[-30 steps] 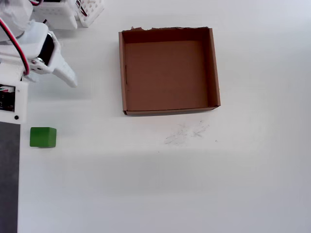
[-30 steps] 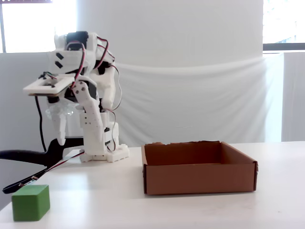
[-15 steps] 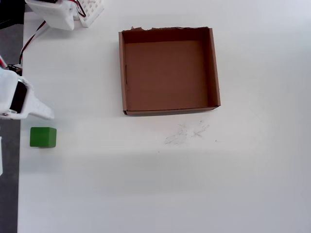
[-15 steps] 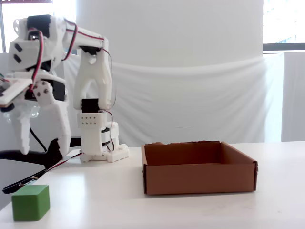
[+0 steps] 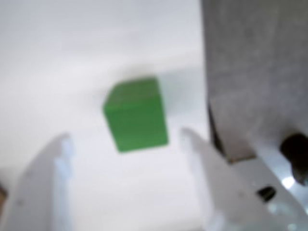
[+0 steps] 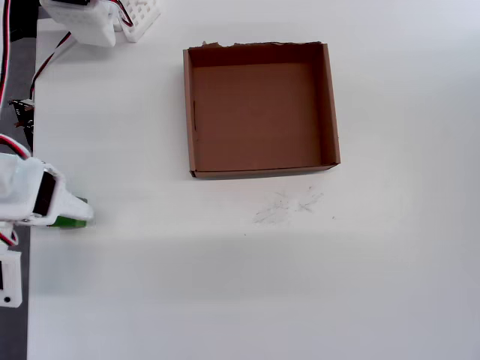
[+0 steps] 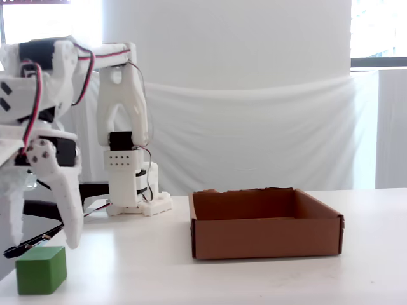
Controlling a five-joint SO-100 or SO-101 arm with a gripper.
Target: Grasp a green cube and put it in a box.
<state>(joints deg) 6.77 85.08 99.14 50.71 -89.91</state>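
My fingers (image 5: pixel 126 137) are spread, with nothing between them, and they hang just above the cube (image 5: pixel 136 114), which sits on the white worktop (image 6: pixel 225 285) near its left edge in the overhead view, well apart from the box (image 6: pixel 262 174). In the fixed view the cube (image 7: pixel 41 269) rests flat at the front left, with one finger (image 7: pixel 65 206) ending just above its top and the box (image 7: pixel 264 238) empty off to the right. In the overhead view my arm covers most of the cube (image 6: pixel 71 222), so only a green sliver shows. The main risk, as I judge it, is the descent: in the wrist view the cube lies ahead of the tips, not yet between them, so if I drop straight down a tip may land on its top or nudge it toward the worktop's edge. A second risk is a skewed pinch. In the wrist view the cube looks turned a little, with an edge running across its upper part, so the fingers may catch corners instead of flat faces and the cube could twist out as I close. The wrist picture is blurred, so I cannot be sure how far it is turned. As a cube it has no long axis; only the turn of its faces against my closing line matters.
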